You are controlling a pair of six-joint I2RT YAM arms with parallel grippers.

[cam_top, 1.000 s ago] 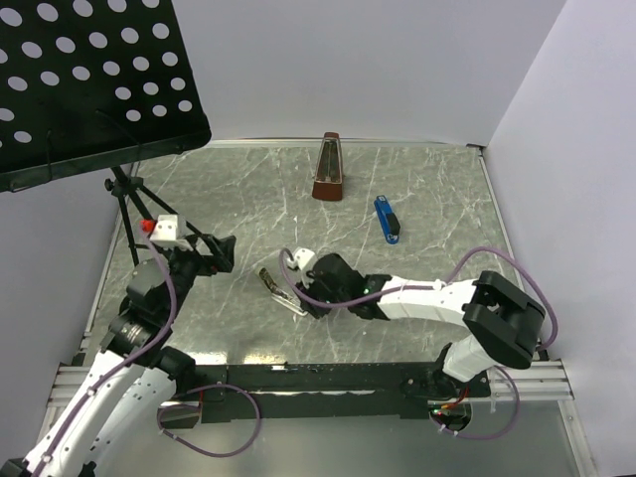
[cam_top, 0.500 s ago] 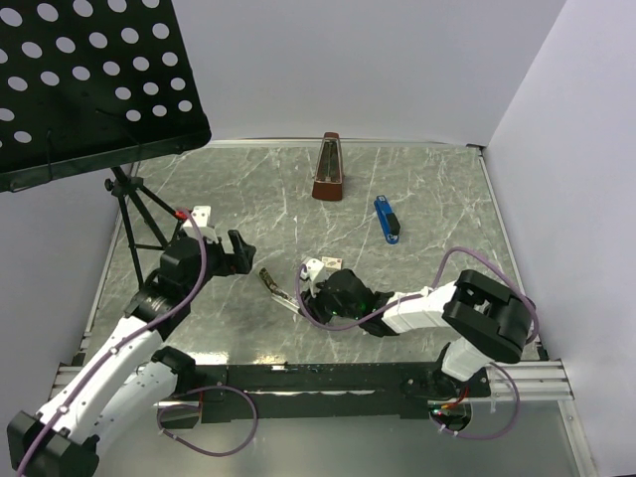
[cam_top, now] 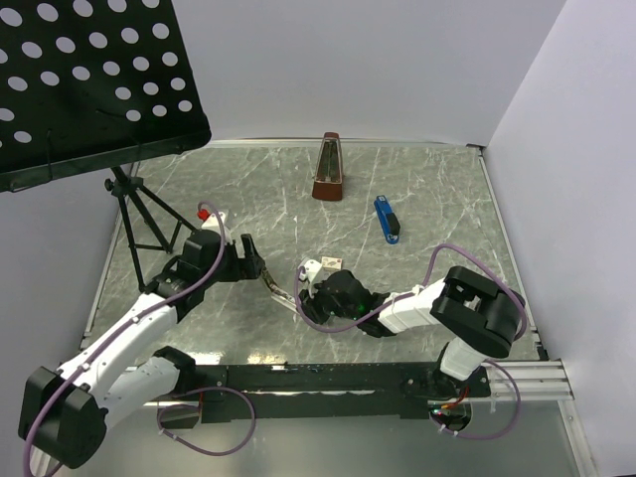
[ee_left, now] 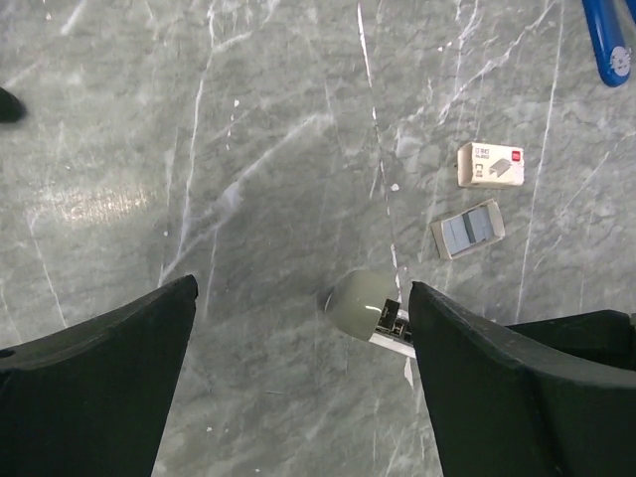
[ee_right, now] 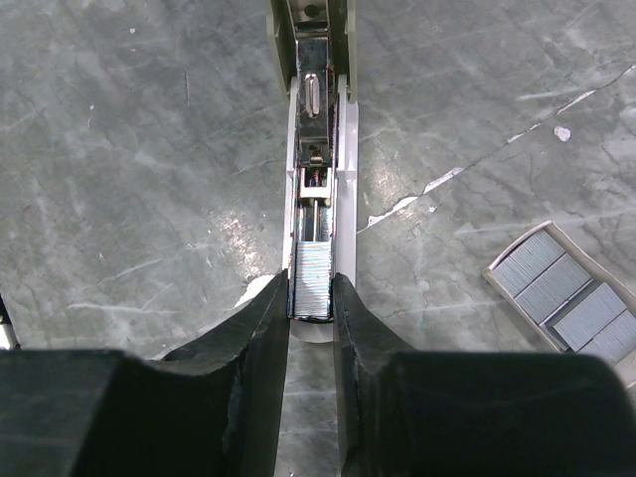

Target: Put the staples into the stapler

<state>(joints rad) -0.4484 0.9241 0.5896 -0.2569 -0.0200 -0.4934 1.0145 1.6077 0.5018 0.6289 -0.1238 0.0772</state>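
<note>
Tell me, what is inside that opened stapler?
A strip of silvery staples lies in the open channel of the stapler, gripped by the right end effector, with a metal pusher beyond. The channel floor beneath the strip is covered.

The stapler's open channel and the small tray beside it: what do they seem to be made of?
The open channel of the stapler looks like polished metal: silvery, with bright glints on its rails. The tray is probably cardboard: matt beige rim, no shine. The staples in it look like dull grey metal.
</note>
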